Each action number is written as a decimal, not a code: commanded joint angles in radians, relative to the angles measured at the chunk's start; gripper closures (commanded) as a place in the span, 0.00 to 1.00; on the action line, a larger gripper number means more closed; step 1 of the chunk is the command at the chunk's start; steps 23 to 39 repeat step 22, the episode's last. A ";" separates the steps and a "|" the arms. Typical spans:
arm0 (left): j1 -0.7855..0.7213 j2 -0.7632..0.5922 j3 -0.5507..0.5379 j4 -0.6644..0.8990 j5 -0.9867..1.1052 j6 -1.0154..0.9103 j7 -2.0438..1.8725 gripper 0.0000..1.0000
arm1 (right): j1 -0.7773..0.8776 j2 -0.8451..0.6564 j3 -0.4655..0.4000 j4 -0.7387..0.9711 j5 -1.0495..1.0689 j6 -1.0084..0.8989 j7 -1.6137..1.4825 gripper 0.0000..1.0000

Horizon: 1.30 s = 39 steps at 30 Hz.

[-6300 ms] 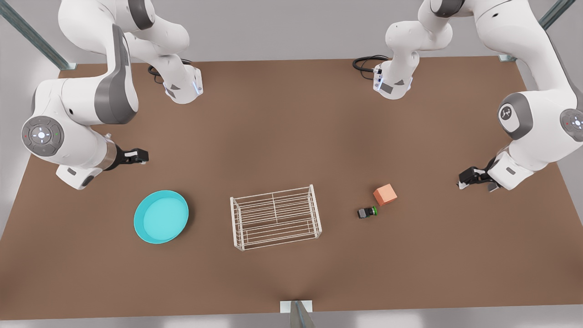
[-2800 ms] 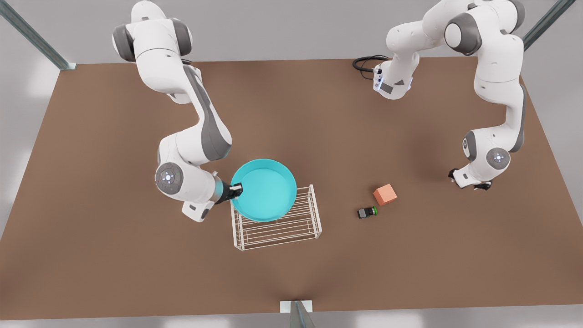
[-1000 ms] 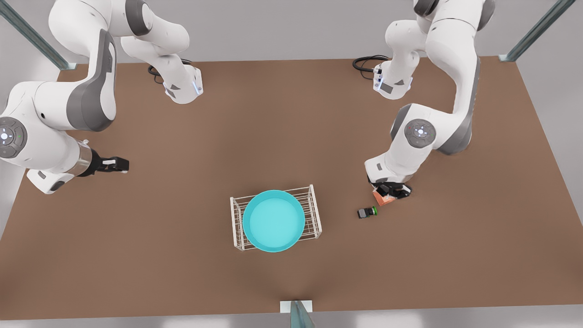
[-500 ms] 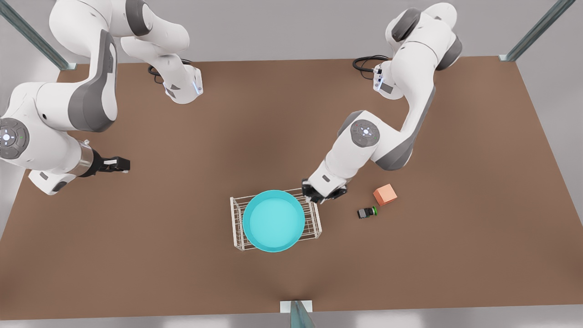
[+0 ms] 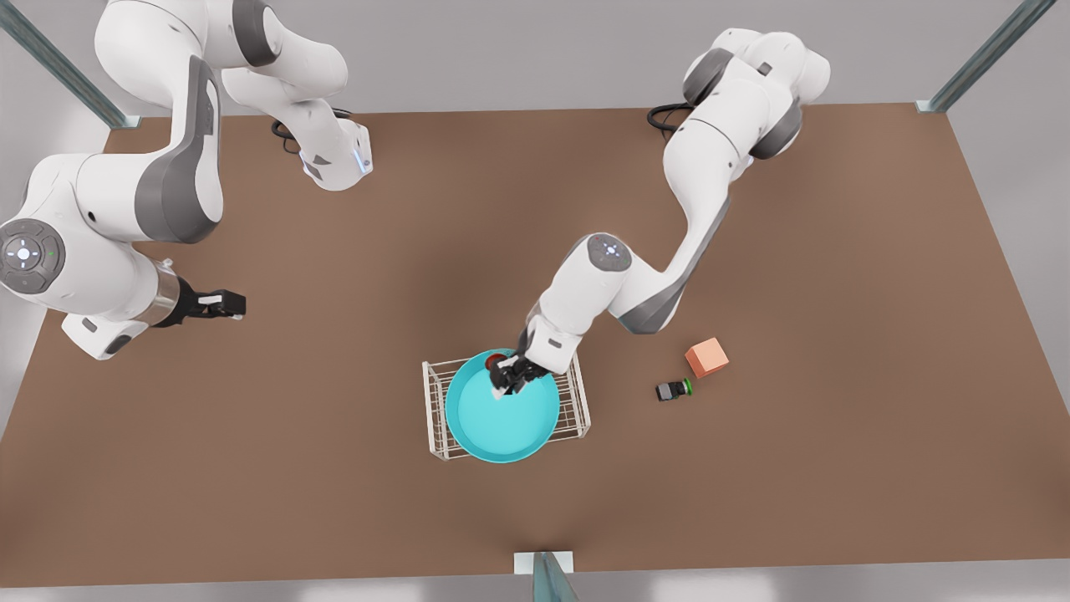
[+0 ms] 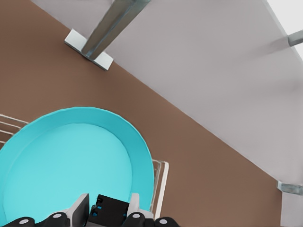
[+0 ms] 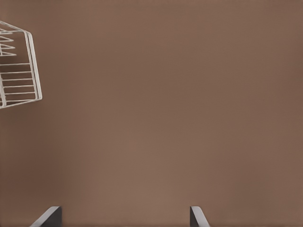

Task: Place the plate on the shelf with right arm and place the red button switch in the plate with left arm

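The red button switch (image 5: 496, 361) is pinched in the left gripper (image 5: 506, 380), low over the plate (image 5: 501, 418). That arm bends down from the back. One plate sits on one shelf (image 5: 577, 393). The right gripper (image 5: 224, 304) waits far off, fingers spread. One green-capped switch (image 5: 674, 390), one orange cube (image 5: 706, 357).

Simulated robot test cell, rendered rather than photographed. A flat brown tabletop (image 5: 334, 468) with uniform, textureless colour sits inside plain grey walls (image 5: 501, 50), framed by bare metal struts (image 5: 986, 54) at the corners. Two white Franka arms (image 5: 694, 176) are bolted directly to the board, with cables (image 5: 669, 117) coiled at their bases. Lighting is even, and the few props are clean and unmarked, as in a laboratory benchmark scene.
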 commanded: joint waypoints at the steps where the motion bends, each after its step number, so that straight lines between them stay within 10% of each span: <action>1: -0.010 0.020 0.011 0.034 -0.001 0.077 -0.390 0.51 | 0.001 -0.001 0.002 0.000 0.001 0.001 0.019 0.00; 4: -0.027 0.026 0.042 0.035 -0.002 0.092 -0.390 0.44 | 0.000 -0.001 -0.001 0.000 0.001 0.003 0.019 0.00; 5: -0.029 0.026 0.048 0.035 -0.002 0.092 -0.387 0.00 | 0.001 -0.001 0.000 0.000 0.001 0.003 0.019 0.00; 10: -0.032 0.023 0.049 0.035 -0.001 0.082 -0.381 0.00 | -0.002 -0.001 -0.015 0.000 0.001 0.004 0.018 0.00; 13: 0.103 -0.084 0.034 0.000 0.062 -0.628 0.105 0.00 | -0.002 -0.001 -0.013 0.000 0.001 -0.003 0.019 0.00; 15: 0.336 -0.366 0.034 -0.383 -0.005 -0.656 0.454 0.00 | -0.002 -0.001 -0.015 0.000 0.001 -0.006 0.019 0.00; 18: 0.493 -0.426 0.043 -0.327 -0.033 -0.894 0.752 0.00 | -0.002 -0.001 -0.012 0.000 0.001 0.000 0.019 0.00; 39: 0.493 -0.425 0.043 -0.298 -0.002 -0.963 0.782 0.00 | 0.000 -0.001 -0.006 0.000 0.001 0.001 0.019 0.00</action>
